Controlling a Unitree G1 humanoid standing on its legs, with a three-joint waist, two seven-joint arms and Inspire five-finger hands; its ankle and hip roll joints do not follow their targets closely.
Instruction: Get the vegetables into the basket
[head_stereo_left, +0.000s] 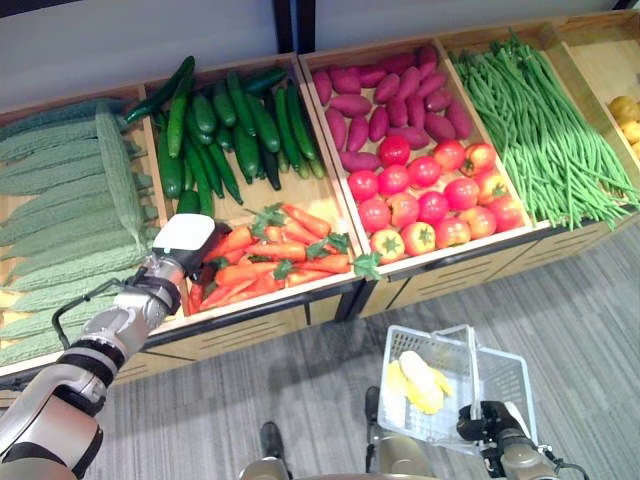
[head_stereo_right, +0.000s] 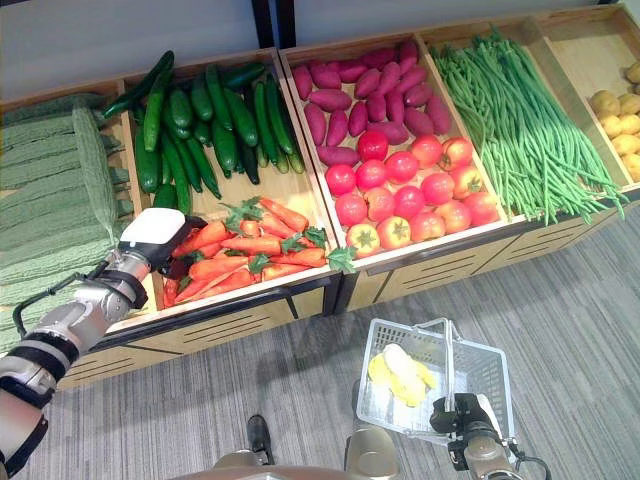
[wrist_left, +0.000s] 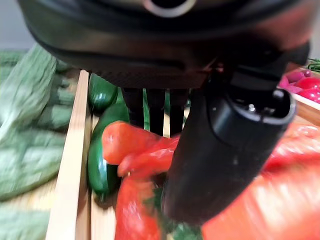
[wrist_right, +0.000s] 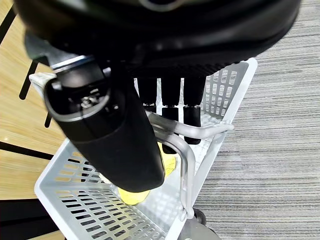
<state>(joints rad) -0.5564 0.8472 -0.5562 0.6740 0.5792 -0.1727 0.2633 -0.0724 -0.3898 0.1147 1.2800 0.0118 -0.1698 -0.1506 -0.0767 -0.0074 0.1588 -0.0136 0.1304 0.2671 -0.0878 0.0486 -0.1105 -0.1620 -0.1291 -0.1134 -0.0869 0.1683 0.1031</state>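
**Now closing on a carrot**

Down in the carrot bin, the left hand (head_stereo_left: 183, 243) has its thumb and fingers still wide open, closing on a carrot (wrist_left: 131, 146) at the pile's left edge, beside the cucumbers (head_stereo_left: 225, 125) — not yet lifted. Best to close the pinch, then rise straight so neighbours stay put. The right hand (wrist_right: 165, 107) is hooked on the handle of the basket (head_stereo_left: 500, 385) — yellow produce (head_stereo_left: 415, 382) already inside.

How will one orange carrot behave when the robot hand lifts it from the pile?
The orange carrots look stiff, so one should lift without bending. Their tapered, smooth shape may slip in the left robot hand. Heaped loosely, neighbours could roll or shift.
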